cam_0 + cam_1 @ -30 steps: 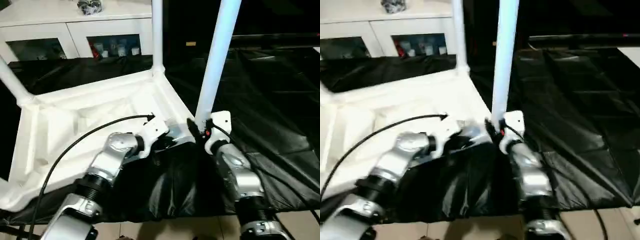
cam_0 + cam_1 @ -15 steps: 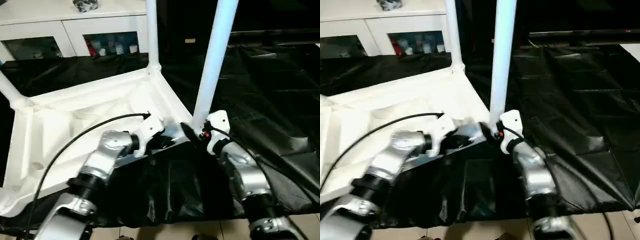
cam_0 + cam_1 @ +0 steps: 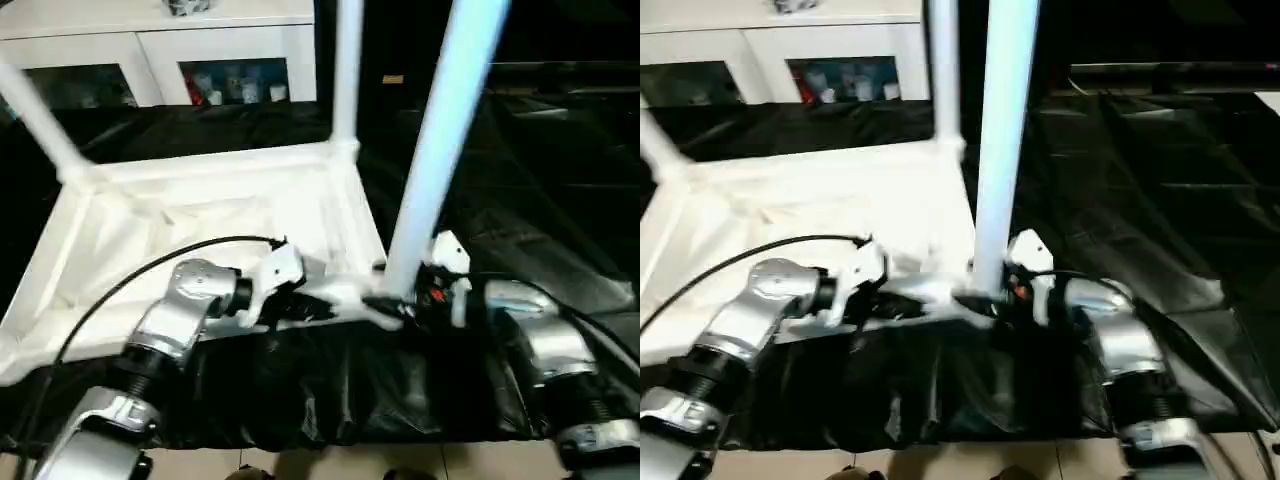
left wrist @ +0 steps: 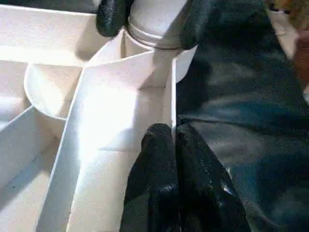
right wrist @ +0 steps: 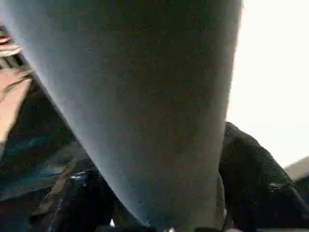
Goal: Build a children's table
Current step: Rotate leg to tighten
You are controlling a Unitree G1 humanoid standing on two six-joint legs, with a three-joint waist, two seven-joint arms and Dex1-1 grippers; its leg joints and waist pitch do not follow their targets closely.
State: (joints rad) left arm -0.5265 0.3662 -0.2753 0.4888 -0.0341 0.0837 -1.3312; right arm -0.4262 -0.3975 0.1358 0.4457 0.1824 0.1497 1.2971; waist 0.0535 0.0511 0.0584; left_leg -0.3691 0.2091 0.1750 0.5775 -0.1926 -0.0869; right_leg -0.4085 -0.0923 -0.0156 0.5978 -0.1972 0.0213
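Since a second ago the tabletop [image 3: 200, 215] has swung round so its far edge now runs nearly level across the head views instead of slanting, and the right forearm has swung out toward the lower right, its wrist now turned in sideways toward the leg. The tabletop lies upside down on the black sheet [image 3: 560, 200], ribbed underside up, filling the left and centre of the frame. Three legs stand up from its corner sockets: one at the upper left [image 3: 40, 120], one at the far corner near top centre [image 3: 347, 70], and the near leg [image 3: 445, 150] rising to the top edge right of centre. The right gripper [image 3: 400, 298] sits at the foot of that near leg, its black fingers [image 4: 112, 17] closed around the tube just above the socket, as the left wrist view shows. The left gripper [image 4: 174, 130] has its two fingertips pressed together on the thin outer wall of the tabletop just beside that same corner, pinching the rim. A white cabinet [image 3: 150, 50] with glass doors stands along the upper left, behind the sheet.
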